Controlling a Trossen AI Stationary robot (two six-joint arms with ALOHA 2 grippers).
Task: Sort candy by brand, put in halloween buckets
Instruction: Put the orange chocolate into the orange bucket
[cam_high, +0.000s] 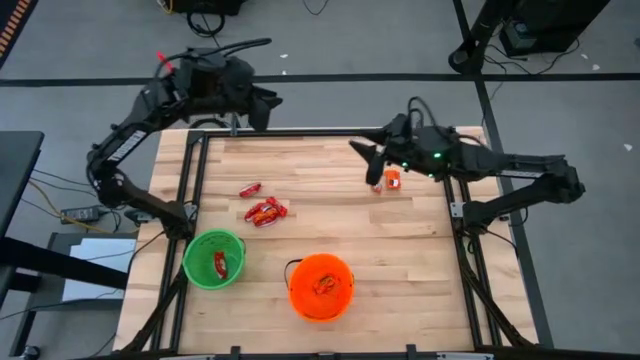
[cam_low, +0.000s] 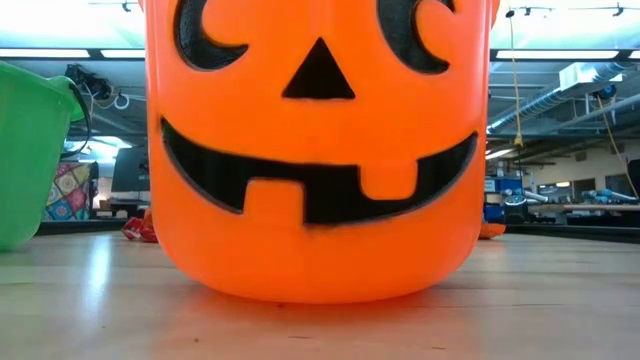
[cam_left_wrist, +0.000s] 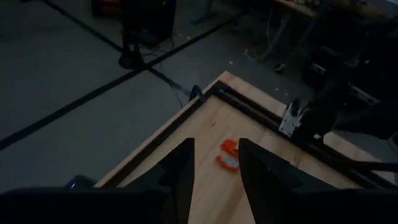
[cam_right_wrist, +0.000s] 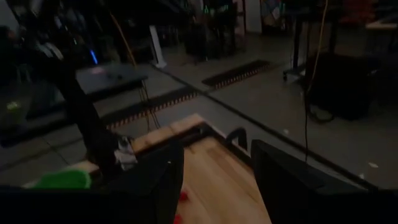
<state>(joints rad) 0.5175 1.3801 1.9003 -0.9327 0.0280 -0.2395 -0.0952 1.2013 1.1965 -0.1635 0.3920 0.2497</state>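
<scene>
Several red-wrapped candies (cam_high: 264, 210) lie on the wooden table left of centre, and one more (cam_high: 250, 189) lies just beyond them. An orange-and-white candy (cam_high: 391, 180) lies at the far right; it also shows in the left wrist view (cam_left_wrist: 229, 155). The green bucket (cam_high: 214, 258) stands near the front left with a red candy (cam_high: 220, 264) inside. The orange bucket (cam_high: 321, 286) stands to its right. My left gripper (cam_high: 265, 110) hangs open and empty over the table's far edge. My right gripper (cam_high: 368, 165) is open and empty, just left of the orange-and-white candy.
A black metal frame (cam_high: 196, 170) runs round the table's sides. In the low view the orange bucket (cam_low: 320, 150) fills the middle and the green bucket (cam_low: 30, 150) stands at the left. Bare wood lies between the buckets and the far candies.
</scene>
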